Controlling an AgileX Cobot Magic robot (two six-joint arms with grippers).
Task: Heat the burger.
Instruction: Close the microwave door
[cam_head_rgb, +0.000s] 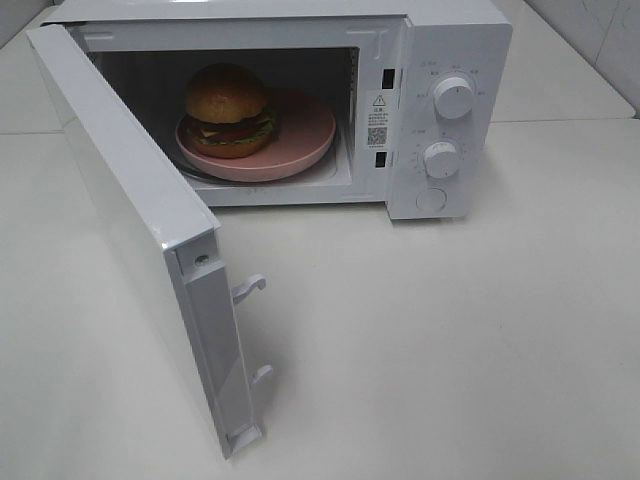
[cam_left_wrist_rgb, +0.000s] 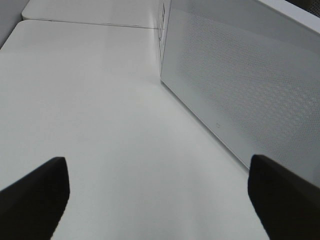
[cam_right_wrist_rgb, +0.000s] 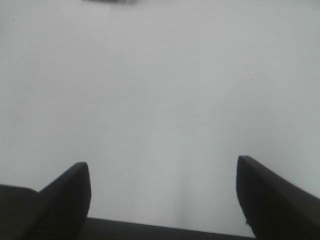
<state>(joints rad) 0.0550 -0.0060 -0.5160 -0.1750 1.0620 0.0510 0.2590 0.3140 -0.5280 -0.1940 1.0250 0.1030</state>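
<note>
Burger (cam_head_rgb: 227, 110) sits on plate (cam_head_rgb: 305, 135) in microwave (cam_head_rgb: 455, 130) for heating; left gripper (cam_left_wrist_rgb: 156, 161), seemingly near the door (cam_head_rgb: 130, 200), and right gripper (cam_right_wrist_rgb: 162, 162) gape empty.

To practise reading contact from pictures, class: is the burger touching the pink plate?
Touching. The exterior high view shows the burger sitting directly on the pink plate inside the open microwave, with no gap beneath it.
</note>
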